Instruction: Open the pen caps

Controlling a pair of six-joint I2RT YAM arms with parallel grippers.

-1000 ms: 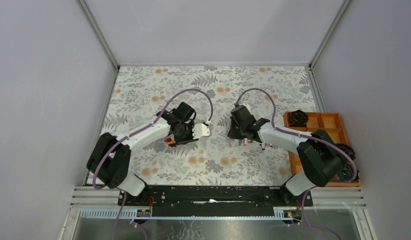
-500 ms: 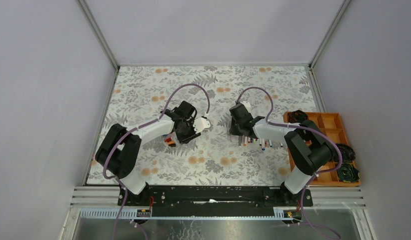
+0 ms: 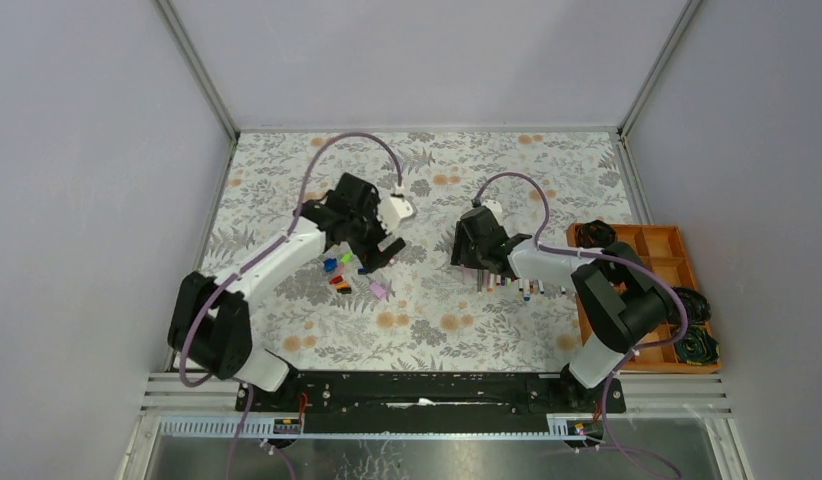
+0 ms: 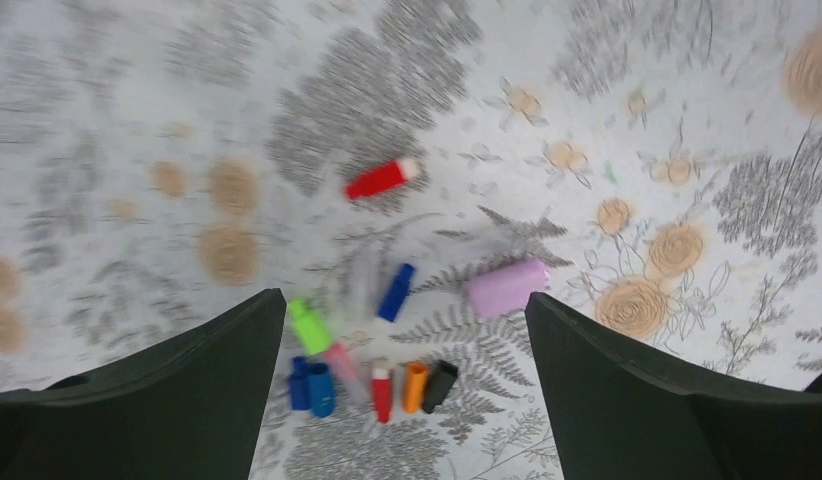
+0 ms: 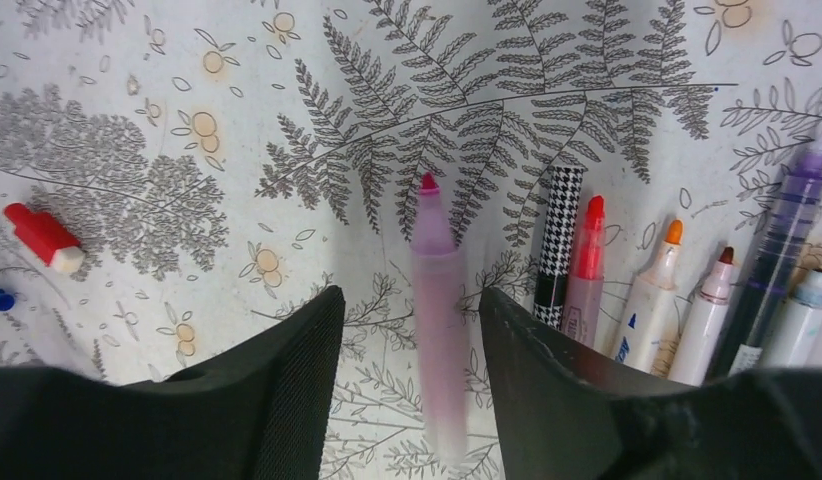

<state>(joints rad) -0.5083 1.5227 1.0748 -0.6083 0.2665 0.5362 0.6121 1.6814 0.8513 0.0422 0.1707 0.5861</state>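
Note:
Several loose pen caps lie on the floral cloth: green, blue, red, orange and black, with a wider lilac cap and another red cap apart from them. My left gripper hovers over them, open wide and holding nothing. In the top view these caps sit just below the left gripper. The right gripper is open around a blurred, uncapped pink pen, with a gap on each side of it. Several uncapped pens lie in a row to its right.
An orange compartment tray stands at the table's right edge, with dark coiled items in and beside it. The right gripper sits just left of the pen row. A red cap lies left of the right jaws.
Both grippers opened. The left one pulled up and away from the table, and a lilac cap now lies on the cloth. The right one has let go of the pink pen.

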